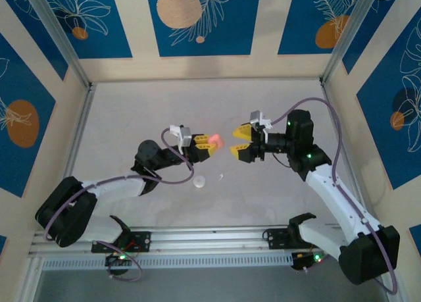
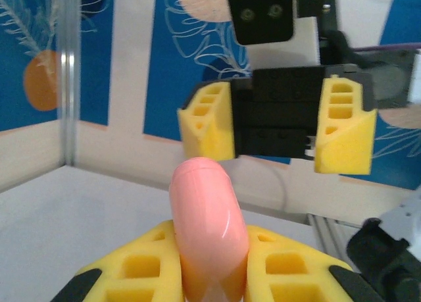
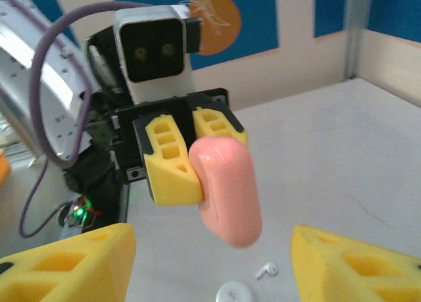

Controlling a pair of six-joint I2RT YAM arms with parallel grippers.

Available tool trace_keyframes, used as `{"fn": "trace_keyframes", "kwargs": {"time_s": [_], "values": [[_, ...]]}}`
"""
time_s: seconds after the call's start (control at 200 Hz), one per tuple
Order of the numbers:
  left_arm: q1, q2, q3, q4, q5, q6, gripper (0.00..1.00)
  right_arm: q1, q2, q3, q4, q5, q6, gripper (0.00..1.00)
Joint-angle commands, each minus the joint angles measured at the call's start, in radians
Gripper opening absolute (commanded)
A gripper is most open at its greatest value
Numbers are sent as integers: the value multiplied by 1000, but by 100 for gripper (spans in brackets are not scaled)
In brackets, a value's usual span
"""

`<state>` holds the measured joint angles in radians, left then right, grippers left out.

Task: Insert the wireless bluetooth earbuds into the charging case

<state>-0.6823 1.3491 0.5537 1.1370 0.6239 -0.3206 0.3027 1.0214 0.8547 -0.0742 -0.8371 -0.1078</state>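
Seen from above, a white case (image 1: 199,181) and a tiny white earbud (image 1: 221,177) lie a little apart on the table (image 1: 131,118), nearest the arm bases. Beyond them, two grippers face each other above the table. The left gripper (image 1: 205,146) is clamped on a pink case (image 1: 216,141), which juts out toward the right gripper (image 1: 240,141). That gripper's jaws stand open, just short of the case. The right wrist view adds the earbud's short stem and the white case's rim, low on the table beneath the glossy, closed pink case. The left wrist view adds the right gripper's spread yellow fingers (image 2: 207,121) before a blue patterned wall (image 2: 131,52).
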Motion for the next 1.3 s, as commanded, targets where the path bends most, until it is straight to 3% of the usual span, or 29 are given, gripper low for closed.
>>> {"fn": "trace_keyframes", "kwargs": {"time_s": [0.0,0.345,0.785,0.99,1.1,1.195,1.295], "values": [[10,-22,40,34,108,-27,13,2,70,110,-226,-151,-246,62],[9,-16,44,96,115,-41,13,44,196,200,-358,-205,-401,56],[10,-15,51,118,122,-51,13,93,271,239,-387,-224,-424,42],[11,-8,55,119,127,-50,14,96,276,249,-396,-231,-432,23],[10,-11,48,112,108,-35,25,95,270,262,-438,-205,-459,13],[13,-32,36,48,84,24,42,87,255,265,-479,-143,-493,12],[13,-81,27,-115,58,143,49,66,230,264,-529,-52,-536,11]]}}
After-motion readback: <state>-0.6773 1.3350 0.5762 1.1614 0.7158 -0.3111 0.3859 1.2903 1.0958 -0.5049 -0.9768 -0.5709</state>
